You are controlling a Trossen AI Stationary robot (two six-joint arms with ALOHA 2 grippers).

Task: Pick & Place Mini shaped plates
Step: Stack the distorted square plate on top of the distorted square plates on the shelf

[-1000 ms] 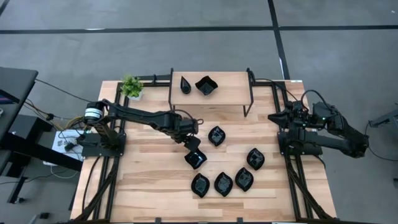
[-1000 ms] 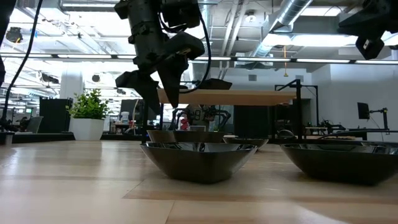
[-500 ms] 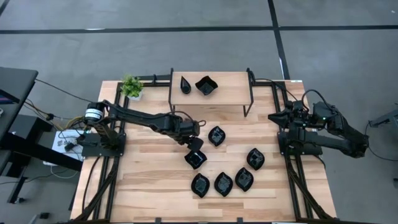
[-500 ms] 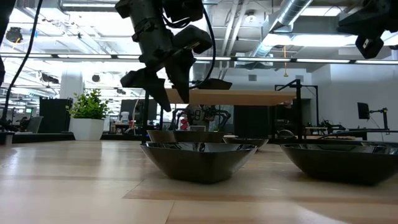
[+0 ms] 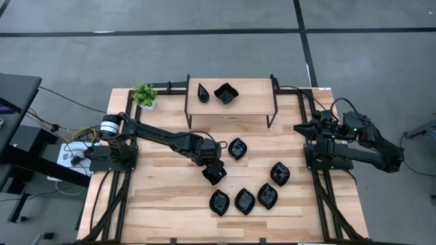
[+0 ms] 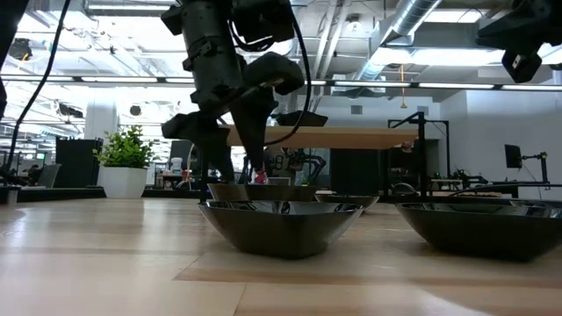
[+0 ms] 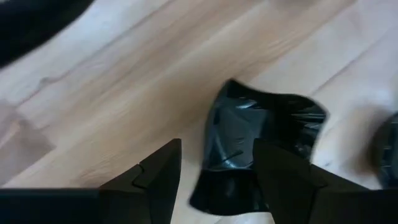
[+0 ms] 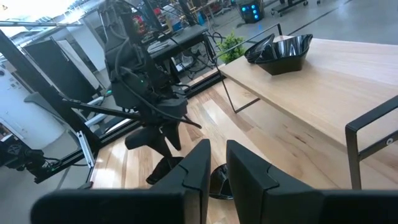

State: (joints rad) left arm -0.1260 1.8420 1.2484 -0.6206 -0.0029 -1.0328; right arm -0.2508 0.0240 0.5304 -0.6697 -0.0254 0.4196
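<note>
The table [image 5: 163,204] is carrying a raised shelf [image 5: 252,102] at the back and a plant [image 5: 144,94] in one corner. The left gripper [image 5: 212,167] is now lower and closer over the wavy square plate [image 5: 215,175] than a second ago, fingers spread, straddling its rim. The right gripper [image 5: 305,129] is waiting at the table's right edge, fingers nearly together, empty. Six plates are lying on the table and two on the shelf: eight altogether.
</note>
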